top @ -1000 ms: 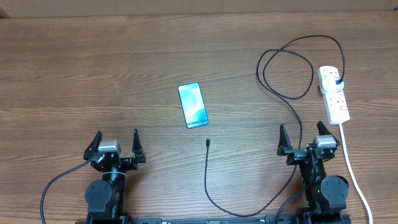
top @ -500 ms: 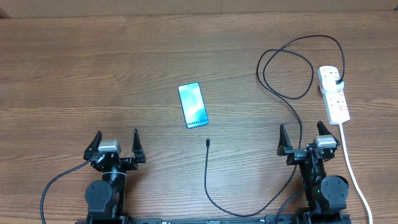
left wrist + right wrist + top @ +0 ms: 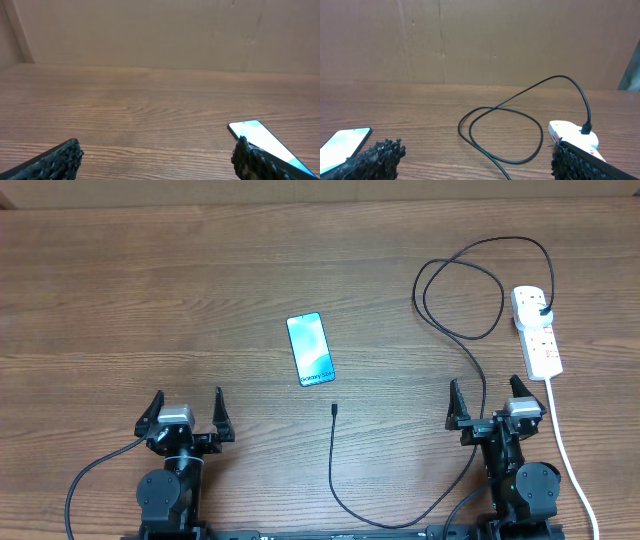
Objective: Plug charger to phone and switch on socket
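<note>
The phone with a light blue screen lies flat at the table's middle; it also shows in the left wrist view and the right wrist view. The black charger cable loops from its plug in the white socket strip to its connector tip, which lies just below the phone. My left gripper is open and empty near the front left. My right gripper is open and empty, next to the cable and the strip.
The strip's white cord runs down the right side past my right arm. The black cable curves along the front edge between the two arm bases. A brown wall stands behind the table.
</note>
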Robot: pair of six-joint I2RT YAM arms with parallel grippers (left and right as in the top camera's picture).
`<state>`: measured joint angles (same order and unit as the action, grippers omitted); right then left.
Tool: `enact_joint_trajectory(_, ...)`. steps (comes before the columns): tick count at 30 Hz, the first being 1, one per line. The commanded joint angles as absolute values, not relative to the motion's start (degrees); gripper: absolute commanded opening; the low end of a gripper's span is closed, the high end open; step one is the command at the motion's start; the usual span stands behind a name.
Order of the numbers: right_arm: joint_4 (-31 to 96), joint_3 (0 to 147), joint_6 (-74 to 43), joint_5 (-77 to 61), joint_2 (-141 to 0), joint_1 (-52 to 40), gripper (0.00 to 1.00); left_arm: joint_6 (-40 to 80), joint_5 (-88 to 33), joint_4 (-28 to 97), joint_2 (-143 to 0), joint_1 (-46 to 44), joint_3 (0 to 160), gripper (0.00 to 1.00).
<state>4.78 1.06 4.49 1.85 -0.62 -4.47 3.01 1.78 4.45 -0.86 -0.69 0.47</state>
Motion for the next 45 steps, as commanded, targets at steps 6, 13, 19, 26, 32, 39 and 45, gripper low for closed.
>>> enact_joint_trajectory(6,4.6,0.4,4.6,1.8,-0.2,-4.1,1.0,10.5,-3.4,4.3,-0.3,-0.3,0.4,1.0)
enact_joint_trajectory(13,4.6,0.4,4.6,1.8,-0.2,-4.1,1.0,10.5,-3.0,4.3,-0.3,-0.3,0.4,1.0)
enact_joint_trajectory(19,4.6,0.4,4.6,1.8,-0.2,-4.1,1.0,10.6,-3.0,4.4,-0.3,-0.3,0.4,1.0)
enact_joint_trajectory(26,4.6,0.4,4.6,1.8,-0.2,-4.1,1.0,10.5,-3.0,4.4,-0.3,-0.3,0.4,1.0)
enact_joint_trajectory(32,4.6,0.4,4.6,1.8,-0.2,-4.1,1.0,10.5,-3.0,4.4,-0.3,-0.3,0.4,1.0)
enact_joint_trajectory(39,4.6,0.4,4.6,1.8,-0.2,-4.1,1.0,10.5,-3.0,4.4,-0.3,-0.3,0.4,1.0)
enact_joint_trajectory(45,4.6,0.4,4.6,1.8,-0.2,-4.1,1.0,10.5,-3.0,4.4,-0.3,-0.3,0.4,1.0)
